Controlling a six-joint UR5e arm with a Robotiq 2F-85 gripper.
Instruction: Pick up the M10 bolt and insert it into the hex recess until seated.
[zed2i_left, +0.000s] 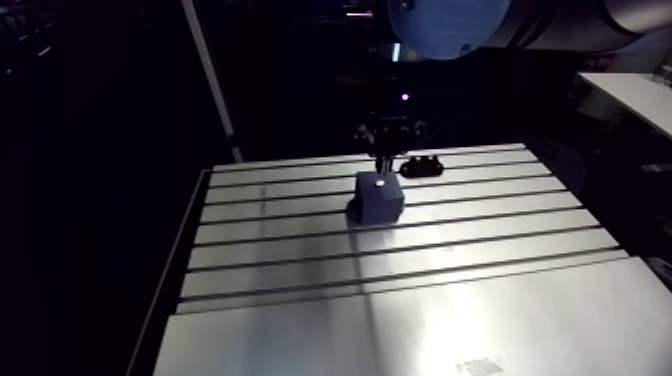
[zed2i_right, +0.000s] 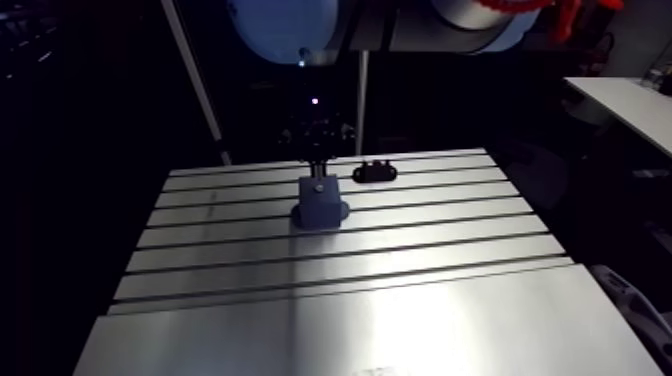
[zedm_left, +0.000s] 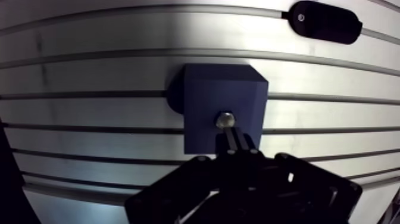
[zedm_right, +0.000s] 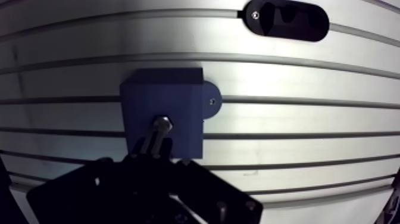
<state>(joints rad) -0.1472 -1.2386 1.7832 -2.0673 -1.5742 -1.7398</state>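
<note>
- Gripping the M10 bolt (zedm_right: 161, 124) by its shank, the gripper (zedm_left: 232, 140) has its two fingers drawn narrow, with the bolt pressed between them.
- In the wrist view the bolt's hex head points away from the gripper, just ahead of the fingertips.
- The head shows against the top face of the blue block (zedm_left: 205, 95), near the middle of that face.
- Whether the head sits in the hex recess or is only just above it cannot be told, because the head hides the recess.
- The blue block stands on the slotted aluminium table (zed2i_left: 450, 300), straddling one of the slots.
- A rounded mounting tab (zedm_right: 212, 101) sticks out from one side of the block's foot and lies flat on the table, with a small screw in it.
- In the arm view the gripper comes straight down over the block, and a small bright glint on the block's top marks the bolt.
- A black oblong holder (zedm_left: 324, 22) lies beyond the block, near the table's far edge and apart from the block, with a small screw at one end.
</note>
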